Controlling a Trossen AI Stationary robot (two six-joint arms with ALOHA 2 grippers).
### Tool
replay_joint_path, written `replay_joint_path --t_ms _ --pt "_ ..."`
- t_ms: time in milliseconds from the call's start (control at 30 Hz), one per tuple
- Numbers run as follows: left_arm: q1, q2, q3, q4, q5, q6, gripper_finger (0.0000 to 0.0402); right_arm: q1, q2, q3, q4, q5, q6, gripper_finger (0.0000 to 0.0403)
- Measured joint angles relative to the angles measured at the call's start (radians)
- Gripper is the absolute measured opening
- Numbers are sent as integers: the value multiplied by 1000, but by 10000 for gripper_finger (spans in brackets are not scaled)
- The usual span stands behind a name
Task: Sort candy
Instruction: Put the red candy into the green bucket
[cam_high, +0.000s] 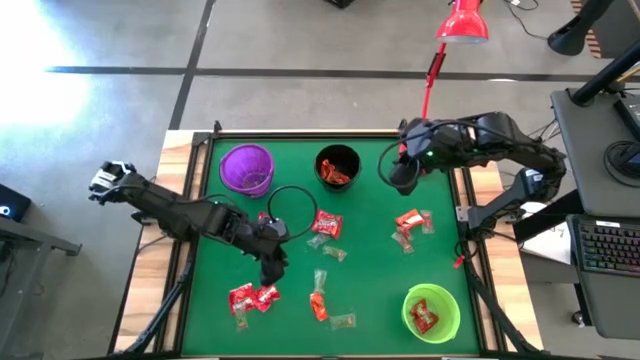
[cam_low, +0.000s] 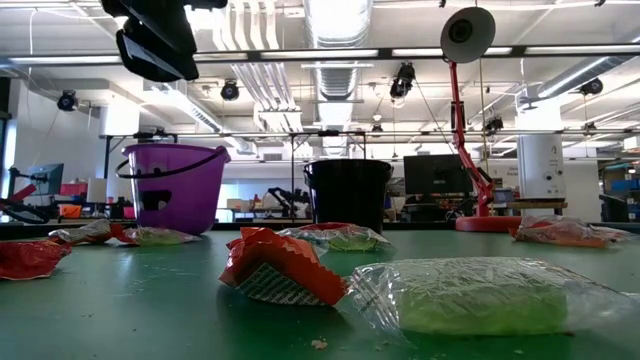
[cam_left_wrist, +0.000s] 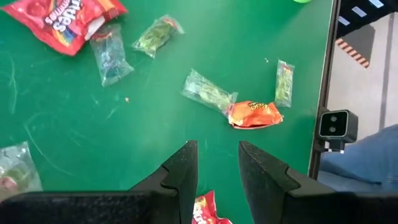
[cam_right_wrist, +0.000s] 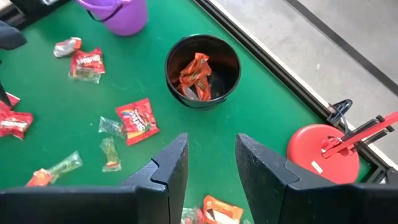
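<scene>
Small wrapped candies lie scattered flat on the green table: red ones, orange ones and clear ones. My left gripper hovers open over the near left part. In its wrist view the left gripper has a red candy below its fingers and an orange candy farther off. My right gripper hangs open at the far right. The right gripper is short of the black cup, with an orange candy beneath it.
A purple cup and a black cup holding orange candy stand at the far side. A green cup with red candy stands at the near right. A red lamp rises inside the far edge. A small camera sits on the near edge.
</scene>
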Motion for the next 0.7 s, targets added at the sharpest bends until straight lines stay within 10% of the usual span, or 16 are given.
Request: replay_joint_path --t_ms 300,700 --pt "49 -1 -17 -1 191 -15 135 0 3 -24 -1 0 0 123" --pt "-42 48 -52 -35 35 -178 175 0 -6 -61 -1 -2 -43 128"
